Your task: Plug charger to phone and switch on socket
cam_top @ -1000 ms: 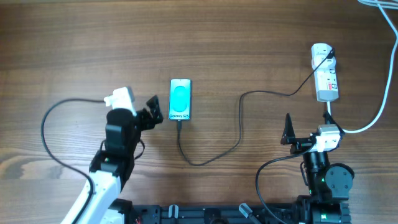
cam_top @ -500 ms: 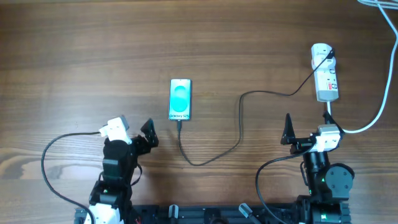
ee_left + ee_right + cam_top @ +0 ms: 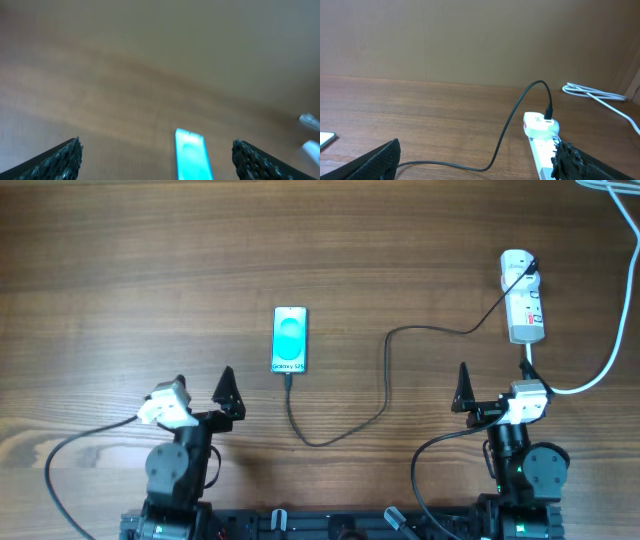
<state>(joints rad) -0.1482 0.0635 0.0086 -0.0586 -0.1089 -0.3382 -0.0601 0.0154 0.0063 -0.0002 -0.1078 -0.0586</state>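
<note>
Phone [image 3: 290, 339] lies flat and screen up on the wooden table [image 3: 120, 270], a little left of centre, long axis running away from the robot. Charger [image 3: 386, 375], the thin black cable, leaves the far end of the socket [image 3: 523, 310], sags left, loops toward the robot and comes up to meet the phone's near short edge; tip touches that edge, but it is too small to tell whether it is fully seated. Socket sits far right, lengthwise, red marks on top; switch position not readable. Thick white cord [image 3: 600, 370] leaves the socket's near end, curves right and runs off along the table's right side. Left gripper [image 3: 155, 144] is raised at the near left edge, fingers [image 3: 60, 157] set wide apart with nothing between them, phone ahead of it and well apart. Right gripper [image 3: 477, 145] is at the near right edge, fingers spread wide, holding nothing; the socket lies just ahead and to its right, the cable arching up from the plug. Left wrist view is blurred.
</note>
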